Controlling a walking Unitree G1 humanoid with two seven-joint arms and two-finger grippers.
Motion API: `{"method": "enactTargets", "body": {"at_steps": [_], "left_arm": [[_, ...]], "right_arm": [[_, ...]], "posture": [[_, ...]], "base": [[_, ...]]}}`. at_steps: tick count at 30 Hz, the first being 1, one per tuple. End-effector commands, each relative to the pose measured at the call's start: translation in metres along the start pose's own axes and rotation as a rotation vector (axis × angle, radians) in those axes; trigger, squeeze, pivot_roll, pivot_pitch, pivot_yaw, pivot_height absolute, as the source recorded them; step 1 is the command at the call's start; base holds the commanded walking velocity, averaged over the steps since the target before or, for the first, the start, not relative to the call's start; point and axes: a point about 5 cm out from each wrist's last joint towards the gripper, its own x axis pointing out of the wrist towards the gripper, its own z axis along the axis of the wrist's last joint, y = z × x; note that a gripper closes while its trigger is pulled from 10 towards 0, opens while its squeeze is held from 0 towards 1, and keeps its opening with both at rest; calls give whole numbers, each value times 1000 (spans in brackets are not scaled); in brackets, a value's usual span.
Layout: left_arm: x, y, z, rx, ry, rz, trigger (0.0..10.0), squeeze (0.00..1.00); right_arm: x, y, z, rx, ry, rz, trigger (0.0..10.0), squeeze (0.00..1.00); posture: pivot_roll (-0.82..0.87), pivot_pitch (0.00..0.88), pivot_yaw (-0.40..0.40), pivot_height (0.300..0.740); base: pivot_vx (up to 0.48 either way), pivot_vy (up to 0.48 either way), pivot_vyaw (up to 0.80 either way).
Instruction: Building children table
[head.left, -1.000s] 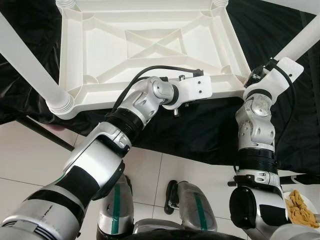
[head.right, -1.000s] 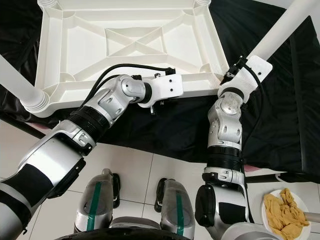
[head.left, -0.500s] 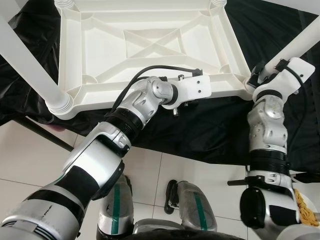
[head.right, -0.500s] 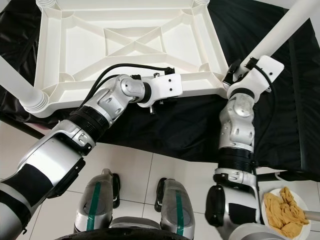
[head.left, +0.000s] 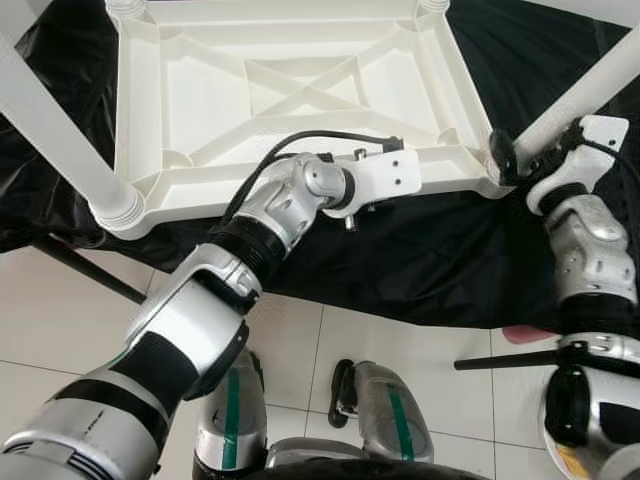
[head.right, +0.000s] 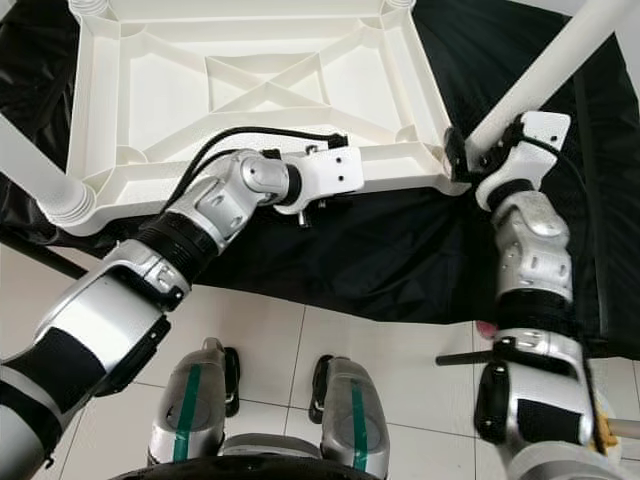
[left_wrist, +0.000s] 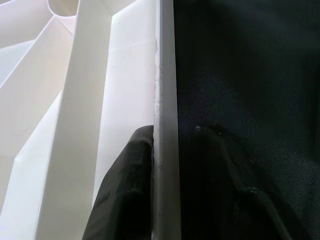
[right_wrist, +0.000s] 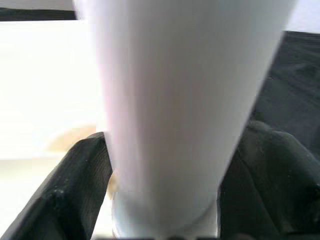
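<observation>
**Leg in the grip, tabletop pinned: where it may slip**

Head views: the upturned tabletop lies on a black sheet. The left gripper sits at its near rim, and the right gripper is at the near right corner, around a white leg.

Left wrist view: one finger lies inside the rim, one outside, pinching the thin wall between them. If the leg is levered hard, that narrow wall could slide out and the tabletop skid on the sheet.

Right wrist view: the fingers clasp the leg, one on each side, just above its socket. A tilted leg could jam there or pop free.
</observation>
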Motion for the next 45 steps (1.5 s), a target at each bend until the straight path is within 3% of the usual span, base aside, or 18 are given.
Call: {"method": "enactTargets", "body": {"at_steps": [1, 6, 13, 14, 16, 17, 20, 21, 33, 34, 41, 45], "left_arm": [[4, -10, -14, -34, 52, -41, 10000, 0], [4, -11, -14, -32, 52, -43, 10000, 0], [3, -11, -15, -29, 55, -44, 10000, 0], [3, -11, -15, -28, 56, -45, 10000, 0], [3, -11, -15, -27, 57, -45, 10000, 0], [3, -11, -15, -26, 57, -46, 10000, 0], [3, -11, -15, -26, 58, -46, 10000, 0], [3, -11, -15, -25, 58, -47, 10000, 0], [4, -13, -14, -20, 56, -54, 10000, 0], [4, -13, -14, -19, 55, -56, 10000, 0], [4, -14, -13, -23, 51, -56, 10000, 0], [4, -14, -14, -27, 50, -56, 10000, 0]], "right_arm": [[1, 3, -2, -1, 3, 85, 10000, 0], [4, 3, -2, 3, 6, 177, 10000, 0], [9, -3, 0, -4, -11, 172, 10000, 0], [9, -3, 1, -4, -17, 175, 6745, 0], [10, -4, 1, -4, -21, 178, 6745, 0], [9, -5, 0, -6, -18, 182, 3294, 0], [9, -5, 0, -8, -16, 188, 3294, 0], [9, -6, -2, -9, -7, 194, 0, 0], [3, -11, -11, 15, 19, 198, 0, 0], [6, -12, -13, 32, 34, 142, 10000, 0], [18, -6, -13, 73, 29, -20, 10000, 0], [20, -4, -10, 84, 4, -47, 10000, 0]], "posture": [[53, 37, -57, 740], [59, 31, -55, 740], [65, 27, -54, 740], [66, 25, -51, 740], [66, 25, -51, 740], [66, 24, -50, 740], [66, 24, -50, 740], [65, 23, -49, 740], [61, 22, -45, 740], [61, 22, -45, 740], [56, 36, -50, 740], [57, 38, -52, 740]], "base": [[0, 0, 0], [0, 0, 0], [0, 0, 0], [0, 0, 0], [0, 0, 0], [0, 0, 0], [0, 0, 0], [0, 0, 0], [0, 0, 0], [0, 0, 0], [0, 0, 0], [0, 0, 0]]}}
